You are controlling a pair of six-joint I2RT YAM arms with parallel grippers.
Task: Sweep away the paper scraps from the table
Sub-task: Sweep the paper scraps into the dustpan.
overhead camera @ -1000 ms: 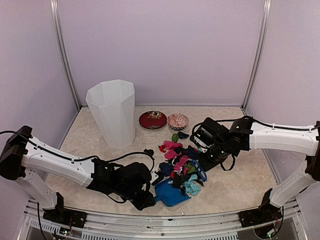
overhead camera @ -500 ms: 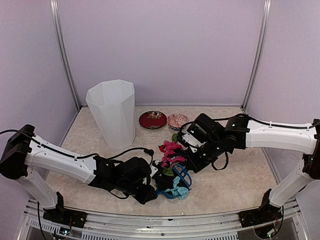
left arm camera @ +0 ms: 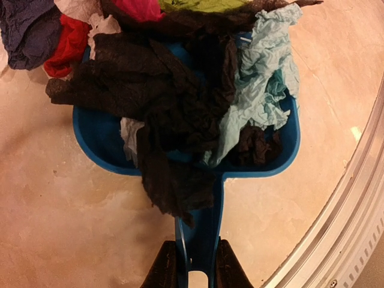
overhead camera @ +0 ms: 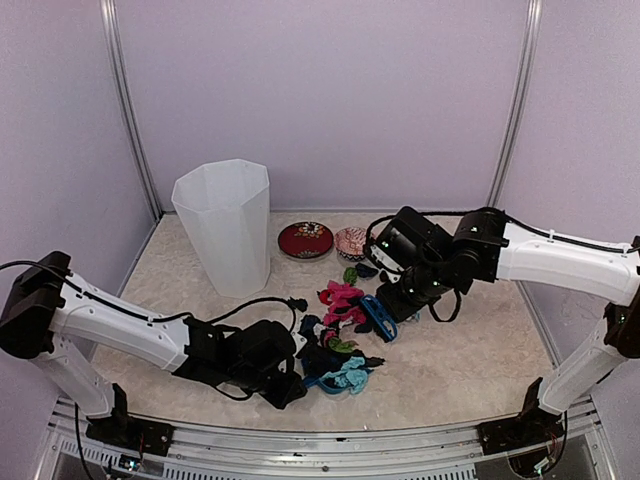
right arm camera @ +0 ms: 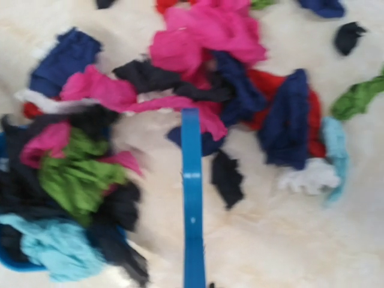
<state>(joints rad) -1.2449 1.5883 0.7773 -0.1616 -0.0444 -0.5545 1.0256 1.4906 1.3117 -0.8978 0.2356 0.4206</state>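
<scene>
Change: since a second ago the blue plastic brush [overhead camera: 377,318] has been drawn through the heap toward the pan and then carried back to the far side; the pan, bare blue then, is now buried under wads.
Left pincer: the left gripper [left arm camera: 192,271] is closed narrowly on the handle of the blue plastic dustpan [left arm camera: 96,141], which is laid flat on the table with its mouth facing away from the arm bases.
Right pincer: the right gripper [overhead camera: 392,303] is clamped fully on the brush, which is held well above the scraps.
Scraps: the crumpled paper scraps [overhead camera: 342,297] are split in two lots. Black, teal and white wads are piled in and over the pan, while pink, red, navy and green ones lie on the mottled beige table [overhead camera: 460,360] just beyond its lip.
Step in hand: the brush is judged to be placed behind the remaining wads for another stroke.
How it is done well: the brush should be set down beyond the farthest pink wads, pressed lightly and pulled straight at the pan's mouth. The pan should be held still, lip down, so nothing is pushed underneath — overflow is a risk, as it is already heaped.
Bystanders: a tall white faceted bin [overhead camera: 225,225] and two small patterned bowls [overhead camera: 356,242] stand at the back.
</scene>
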